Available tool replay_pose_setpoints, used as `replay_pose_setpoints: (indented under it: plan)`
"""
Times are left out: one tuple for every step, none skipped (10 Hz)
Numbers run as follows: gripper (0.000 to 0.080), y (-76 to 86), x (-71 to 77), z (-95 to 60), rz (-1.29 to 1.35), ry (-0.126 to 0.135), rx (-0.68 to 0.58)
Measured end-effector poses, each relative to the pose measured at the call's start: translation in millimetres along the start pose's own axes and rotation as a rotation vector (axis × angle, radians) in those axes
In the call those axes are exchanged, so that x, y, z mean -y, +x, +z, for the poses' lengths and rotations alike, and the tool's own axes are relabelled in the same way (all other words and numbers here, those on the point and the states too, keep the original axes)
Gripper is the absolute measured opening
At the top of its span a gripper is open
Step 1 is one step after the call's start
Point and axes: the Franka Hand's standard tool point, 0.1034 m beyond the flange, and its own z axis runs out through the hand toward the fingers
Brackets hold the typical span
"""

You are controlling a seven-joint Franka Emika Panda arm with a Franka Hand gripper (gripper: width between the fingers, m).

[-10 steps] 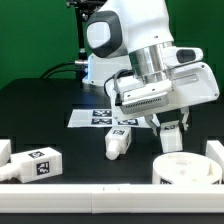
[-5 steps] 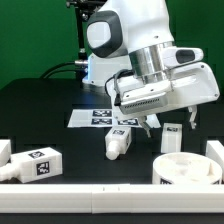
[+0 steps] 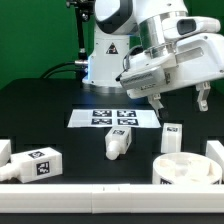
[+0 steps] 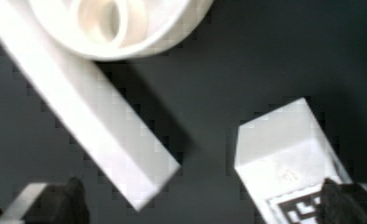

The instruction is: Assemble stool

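Exterior view: bright, even light from overhead; the glossy white arm (image 3: 190,60) carries broad highlights and loses surface detail where it is brightest; the black table (image 3: 40,110) stays matt and dark, and swallows shadows almost wholly; a lying leg (image 3: 118,146) reads as nearly flat white; coarse resolution leaves the tags on the marker board (image 3: 116,117) blocky. Wrist view: soft throughout, with smeared edges; the seat disc (image 4: 127,25) is washed out to near-pure white; the white bar (image 4: 100,120) throws a darker band onto the surface beside it; the two dark fingers (image 4: 47,203) lie nearest the lens, fully out of focus.
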Motion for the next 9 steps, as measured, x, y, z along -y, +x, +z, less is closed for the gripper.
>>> replay_pose_setpoints:
  plan:
    - [0.0649, -3.7, 7.6, 4.3, 0.09, 0.024, 0.001]
    - [0.0649, -11.3, 18.3, 5.6, 0.057, 0.031, 0.002]
    - [0.0649, -13.4, 18.8, 5.6, 0.172, 0.031, 0.005]
    - [0.0649, -10.9, 17.4, 6.0, 0.193, 0.03, 0.003]
    - [0.0649, -11.7, 15.3, 6.2, 0.327, 0.028, 0.007]
    - [0.0649, -6.6, 2.8, 6.3, 0.491, 0.016, 0.01]
    - [0.0649, 0.0, -7.0, 8.5, 0.593, 0.008, 0.008]
    - [0.0649, 1.2, -13.8, 9.6, 0.755, 0.005, 0.013]
    - [0.0649, 4.8, -24.8, 9.5, 0.929, -0.004, 0.016]
